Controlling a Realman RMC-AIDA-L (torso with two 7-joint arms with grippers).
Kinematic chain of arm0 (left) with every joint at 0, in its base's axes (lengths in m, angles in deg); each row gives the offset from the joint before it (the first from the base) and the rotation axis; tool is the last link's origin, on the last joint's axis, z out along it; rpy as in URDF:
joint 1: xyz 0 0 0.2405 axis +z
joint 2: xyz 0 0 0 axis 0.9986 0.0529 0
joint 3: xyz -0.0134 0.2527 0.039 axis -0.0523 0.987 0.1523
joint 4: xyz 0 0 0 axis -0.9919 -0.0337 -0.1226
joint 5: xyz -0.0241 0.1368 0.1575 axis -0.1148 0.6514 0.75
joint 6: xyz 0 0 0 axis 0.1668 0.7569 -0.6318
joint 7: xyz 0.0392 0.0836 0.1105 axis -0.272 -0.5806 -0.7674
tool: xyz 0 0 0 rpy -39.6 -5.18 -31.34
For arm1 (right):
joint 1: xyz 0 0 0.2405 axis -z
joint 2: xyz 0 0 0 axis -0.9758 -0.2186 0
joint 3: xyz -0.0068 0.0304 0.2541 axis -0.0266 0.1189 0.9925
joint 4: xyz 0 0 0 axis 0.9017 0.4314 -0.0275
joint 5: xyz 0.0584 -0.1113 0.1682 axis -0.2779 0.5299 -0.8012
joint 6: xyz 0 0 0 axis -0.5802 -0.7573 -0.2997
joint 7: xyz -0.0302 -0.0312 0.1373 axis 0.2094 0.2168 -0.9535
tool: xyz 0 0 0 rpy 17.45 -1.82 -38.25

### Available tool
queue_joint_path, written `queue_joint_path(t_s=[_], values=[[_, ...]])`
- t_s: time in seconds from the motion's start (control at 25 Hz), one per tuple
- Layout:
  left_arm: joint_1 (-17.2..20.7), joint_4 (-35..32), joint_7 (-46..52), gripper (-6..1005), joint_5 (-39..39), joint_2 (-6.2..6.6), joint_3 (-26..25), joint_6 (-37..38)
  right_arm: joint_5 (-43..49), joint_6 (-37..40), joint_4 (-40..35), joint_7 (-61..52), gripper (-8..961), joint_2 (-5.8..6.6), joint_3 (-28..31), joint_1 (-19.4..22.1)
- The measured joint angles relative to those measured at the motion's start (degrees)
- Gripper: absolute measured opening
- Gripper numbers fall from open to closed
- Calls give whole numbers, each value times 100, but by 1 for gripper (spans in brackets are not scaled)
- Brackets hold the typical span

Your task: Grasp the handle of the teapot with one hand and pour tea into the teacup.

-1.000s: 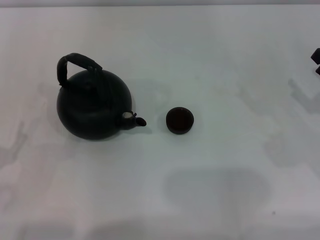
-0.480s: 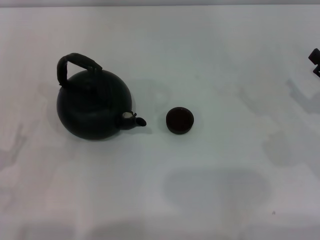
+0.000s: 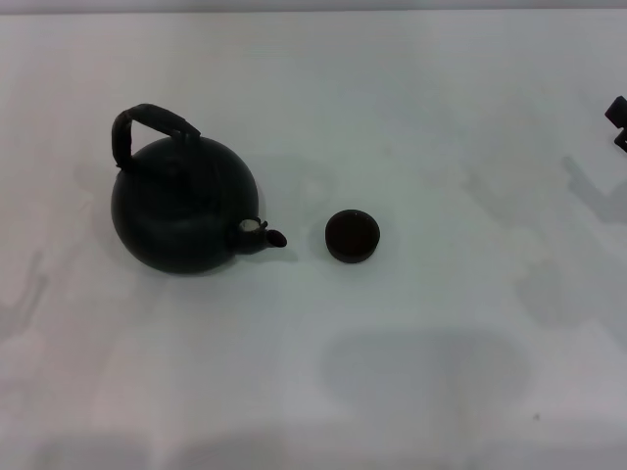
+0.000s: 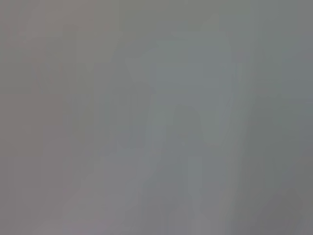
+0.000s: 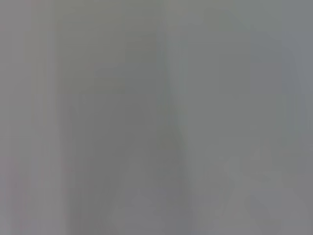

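The teapot sat upright on the white surface, and the teacup stood just off its spout — close, but with a clear gap, not touching. The spout pointed straight at the cup, so the pot's long axis, handle-side to spout, ran right through it. The handle arched over the top of the pot on the side away from the cup, a bit tilted, with nothing gripping it.

The right hand was only a dark bit at the edge of the head view, well apart from the teapot and on the far side of the cup from it. I couldn't tell if its fingers were spread or closed — too little of it showed. The left hand wasn't in view at all, and both wrist views showed only blank grey, so no help there.

What matters for any grab: the handle was on the teapot's side farthest from the one hand I could see, with the cup in between. Whether the cup had tea in it I couldn't make out — it just looked dark inside. So the scene fit either a pot waiting to be lifted or one set back down after pouring.
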Motion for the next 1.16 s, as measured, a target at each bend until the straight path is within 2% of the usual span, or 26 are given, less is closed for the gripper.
queue_joint_path(t_s=[0.48, 1.16], values=[[330, 167, 0, 879, -372, -9, -9, 425, 2, -11, 6, 79, 829, 0, 0, 40], [393, 240, 0, 880, -416, -9, -9, 525, 0, 83, 59, 77, 829, 17, 9, 132]])
